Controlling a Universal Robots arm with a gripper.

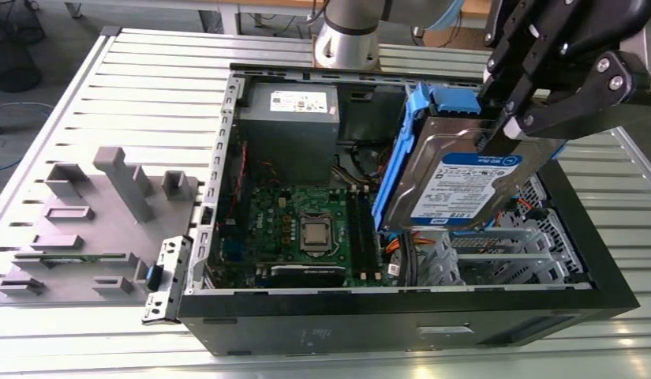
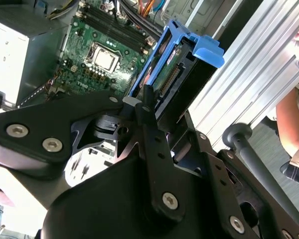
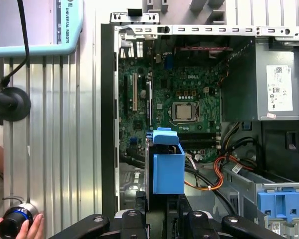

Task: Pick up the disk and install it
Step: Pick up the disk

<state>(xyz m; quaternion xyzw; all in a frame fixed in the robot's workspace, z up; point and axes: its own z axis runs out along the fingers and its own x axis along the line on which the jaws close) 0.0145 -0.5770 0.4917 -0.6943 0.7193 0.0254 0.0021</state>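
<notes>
Exterior view, left to right.

1. Grey fixture (image 1: 94,229) rests on the slatted surface (image 1: 146,63), just beside the open case (image 1: 409,324). Not involved.
2. Inside the case: power supply (image 1: 291,118) at the far end, board (image 1: 293,225) beneath it on the case floor.
3. The disk (image 1: 462,181) hangs over the case towards the exterior view's right, between the board and the cage (image 1: 504,260), and appears clear of both. Its label faces the exterior camera, and the blue carrier (image 1: 404,150) runs along its board-side edge.
4. The end effector (image 1: 501,140) is clamped on the disk's upper part, reaching in from the exterior view's upper right. In the second wrist view the fingers (image 2: 148,107) close on the disk edge near the connector.

Orientation: the long axis stands steeply, closer to upright than flat, and leans. The blue tab (image 1: 457,100) is at the top, and the lower short end points down towards the orange cables (image 1: 394,246) and the cage mouth.

Assessment: the step in hand is judged to be carrying the disk to its bay. The disk is lifted but not seated. To do this well:
- Hold the clamp firm.
- Keep the lower end off the cables.
- Bring the long axis parallel to the cage rails before any contact. A skewed carrier is likely to jam.
</notes>
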